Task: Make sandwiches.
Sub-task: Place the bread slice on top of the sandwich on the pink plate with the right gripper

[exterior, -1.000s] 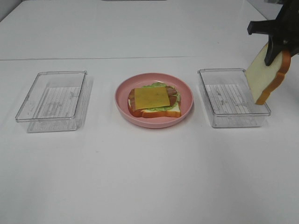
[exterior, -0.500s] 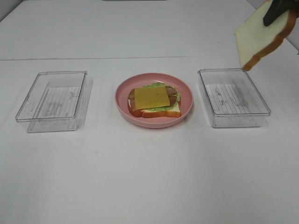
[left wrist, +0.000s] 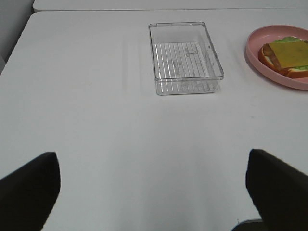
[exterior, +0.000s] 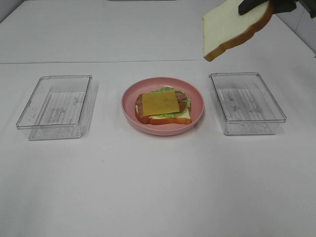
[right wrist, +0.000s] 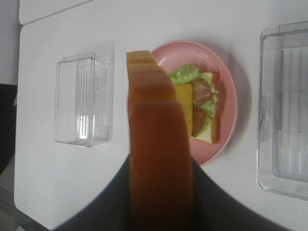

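So we've got the top bread slice (exterior: 236, 28) pinched by its crust edge in our right gripper (exterior: 256, 6), jaws partly closed on it, hanging tilted in the air up and to the right of the pink plate (exterior: 163, 127). On the plate sits the open stack (exterior: 163, 106): bottom bread, lettuce, bacon, with the cheese square (exterior: 160, 102) on top.

Our left gripper (left wrist: 154, 192) has its fingers spread wide with nothing in them, parked well left of the plate, facing the left tray (exterior: 55, 105).

What worries us: the grip is only on one edge, so the slice could swing or slip out on the way over. It's also tilted, so if we let go like that, it probably lands corner first, shoves the cheese sideways, or ends up crooked. Coming down too hard could nudge the plate toward the right tray (exterior: 247, 101).
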Controlling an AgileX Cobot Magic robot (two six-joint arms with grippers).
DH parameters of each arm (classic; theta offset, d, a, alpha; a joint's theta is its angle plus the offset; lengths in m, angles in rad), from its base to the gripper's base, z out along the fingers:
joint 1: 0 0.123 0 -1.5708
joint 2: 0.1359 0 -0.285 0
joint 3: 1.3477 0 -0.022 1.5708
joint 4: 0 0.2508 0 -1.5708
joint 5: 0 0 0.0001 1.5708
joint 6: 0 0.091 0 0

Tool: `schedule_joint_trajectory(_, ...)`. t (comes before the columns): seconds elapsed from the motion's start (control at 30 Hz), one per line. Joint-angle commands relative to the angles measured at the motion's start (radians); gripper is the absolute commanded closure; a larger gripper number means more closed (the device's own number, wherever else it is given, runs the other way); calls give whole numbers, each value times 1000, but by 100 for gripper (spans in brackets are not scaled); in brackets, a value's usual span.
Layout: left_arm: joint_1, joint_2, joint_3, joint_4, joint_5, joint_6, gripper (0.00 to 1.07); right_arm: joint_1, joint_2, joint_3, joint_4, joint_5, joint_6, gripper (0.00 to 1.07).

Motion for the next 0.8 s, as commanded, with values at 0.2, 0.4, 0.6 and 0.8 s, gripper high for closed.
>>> schedule_joint_trajectory(0.2, 1, -18, 1, -9, -6, 1, 7, 19, 0, 231, 113, -253, -49, 107)
schedule_joint_trajectory(0.4, 1, -18, 1, -9, -6, 1, 7, 119, 71, 239, 142, -337, -56, 107)
schedule_joint_trajectory(0.6, 1, -18, 1, -9, -6, 1, 7, 196, 164, 209, 195, -342, -83, 107)
schedule_joint_trajectory(0.8, 1, -18, 1, -9, -6, 1, 7, 258, 256, 95, 199, -271, -83, 107)
